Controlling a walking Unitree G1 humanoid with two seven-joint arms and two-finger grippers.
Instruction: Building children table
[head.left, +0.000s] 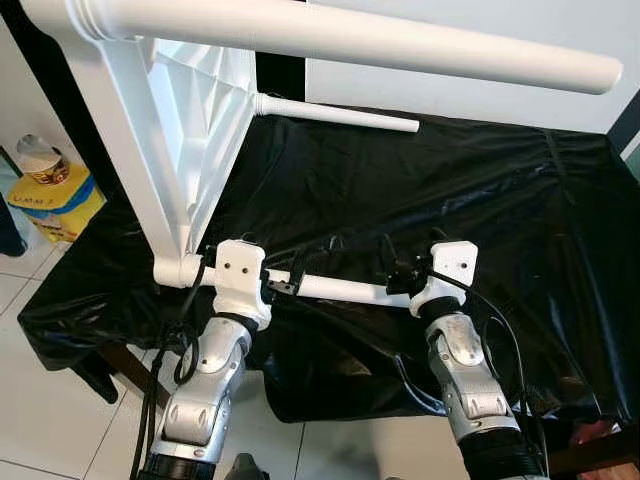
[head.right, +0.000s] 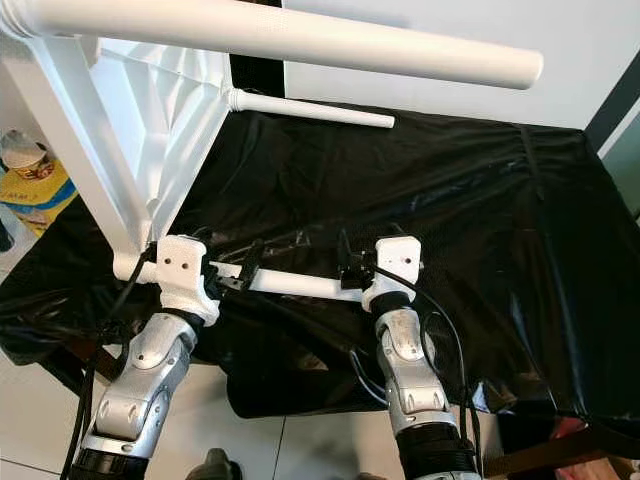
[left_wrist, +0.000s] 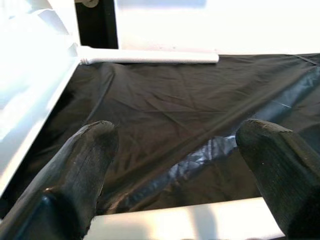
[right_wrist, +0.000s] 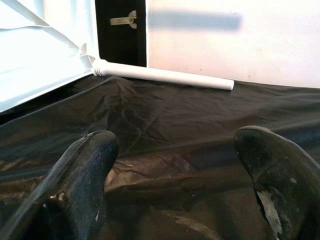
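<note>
Both my claws spread wide at the near white leg (head.left: 340, 291).
Left gripper (left_wrist: 175, 165) and right gripper (right_wrist: 175, 165) are above it, gripping nothing.

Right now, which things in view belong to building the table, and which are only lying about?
Part of the job:
- white tabletop, tipped on its side
- near leg, between the left hand and right hand
- top leg
- far leg

Lying about:
- black sheet
- yellow box
- cup on it

table top (head.left: 200, 110): white | legs (head.left: 340, 290): white | cloth (head.left: 480, 220): glossy black | box (head.left: 55, 200): yellow
</note>
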